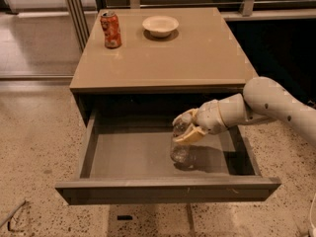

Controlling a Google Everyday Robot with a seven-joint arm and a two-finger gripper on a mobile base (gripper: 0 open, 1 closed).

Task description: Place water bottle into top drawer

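The top drawer (128, 157) of the taupe cabinet is pulled out toward me. The clear water bottle (180, 151) stands upright on the drawer floor, right of the middle. My gripper (186, 127) reaches in from the right and is shut on the bottle's top, with one finger (189, 135) across its shoulder. The bottle's cap is hidden by the gripper.
On the cabinet top (192, 58) stand an orange-red soda can (111, 28) at the back left and a white bowl (160, 24) at the back middle. Speckled floor surrounds the cabinet. A railing runs behind it.
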